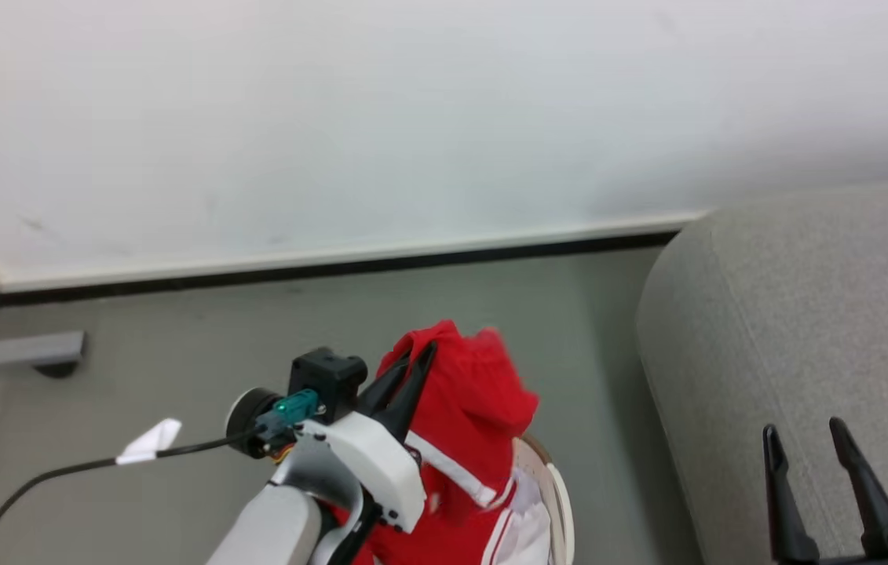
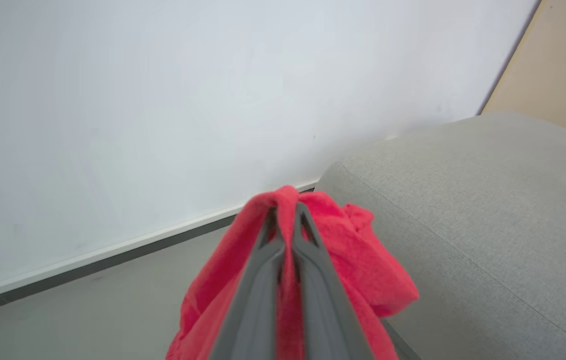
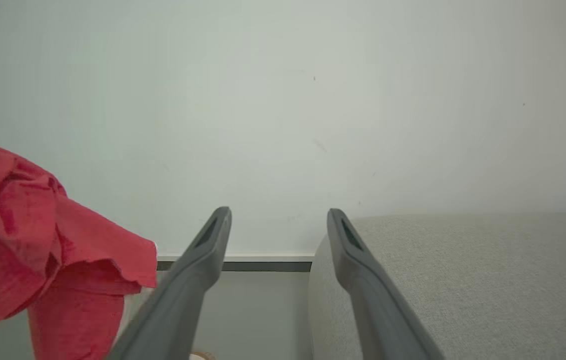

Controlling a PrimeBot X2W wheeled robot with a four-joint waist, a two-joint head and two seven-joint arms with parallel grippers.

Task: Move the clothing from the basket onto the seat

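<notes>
Left hand [image 1: 422, 353] first: its two dark fingers are pressed together on a bunched fold of the clothing [image 1: 475, 392], pinching the red fabric at the very tips, so the garment hangs from that one point. I read that as a lifting grip: taken by a high fold, the rest drapes free below, white stripe trim and white panels trailing toward the basket [image 1: 565, 502]. Of the basket I get just a sliver of cream wall and brown rim past the cloth's lower edge, at the bottom of the head view. The garment and my pale forearm [image 1: 271, 526] cover the rest, so I cannot tell whether the hem is clear of the rim or lies inside. Right hand [image 1: 805, 428] sits low on the other side, fingers spread and holding nothing, seen against the seat [image 1: 805, 314]; I judge it is about to come in and take hold of the garment. The seat stands just beside the basket, its rounded grey end near the hanging cloth but apart from it; how far the cushion runs is cut off by the frame. Beyond lies grey floor [image 1: 255, 329], then a pale skirting [image 1: 334, 255] with a dark line under it, then the plain white wall [image 1: 412, 118]. Next, I judge, the right hand needs to close on the garment before the left lets go, with the load held high enough that the trailing panels do not snag the basket rim.
</notes>
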